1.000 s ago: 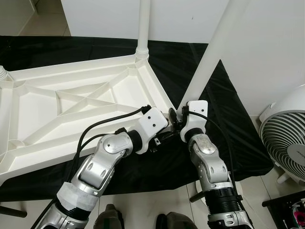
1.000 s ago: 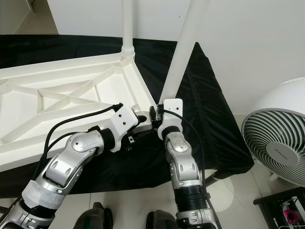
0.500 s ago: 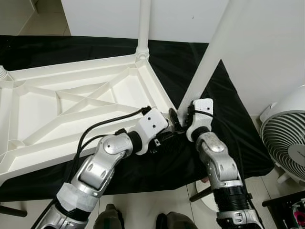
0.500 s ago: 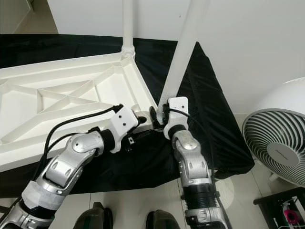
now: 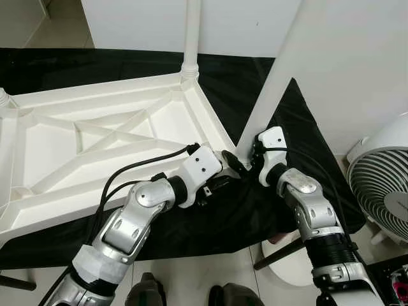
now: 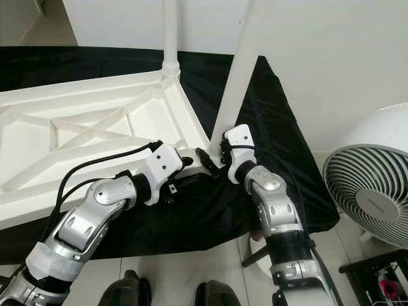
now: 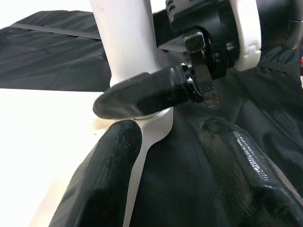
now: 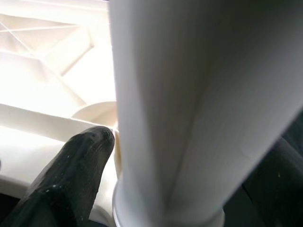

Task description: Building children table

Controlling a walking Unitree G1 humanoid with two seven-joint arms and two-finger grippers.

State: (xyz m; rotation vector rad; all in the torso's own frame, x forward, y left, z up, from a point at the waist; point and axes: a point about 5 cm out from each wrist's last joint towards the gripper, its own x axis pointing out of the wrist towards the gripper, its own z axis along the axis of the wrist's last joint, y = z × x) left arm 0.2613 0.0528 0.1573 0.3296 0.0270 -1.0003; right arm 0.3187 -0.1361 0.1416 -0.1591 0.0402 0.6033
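An upturned white plastic table top (image 5: 205, 122) lies on a black cloth (image 5: 83, 64). One white leg (image 5: 192, 32) stands at its far corner. A second white leg (image 5: 280, 70) rises, leaning, from the near right corner. My right gripper (image 5: 244, 156) is shut on the base of this leg (image 8: 180, 94), one black finger (image 8: 75, 161) against the table's rim. My left gripper (image 5: 220, 182) sits just below that corner, open, with the corner rim (image 7: 156, 132) between its fingers (image 7: 109, 170).
A white fan (image 5: 382, 185) stands on the floor at the right, close to my right elbow. A white wall runs behind the leg. A round white base (image 5: 284, 258) lies on the tiles under my right arm. A leg stub (image 5: 5, 99) shows at the table's left corner.
My right forearm and elbow have swung outward to the right while its gripper stayed on the leg's base. The left arm has hardly moved.
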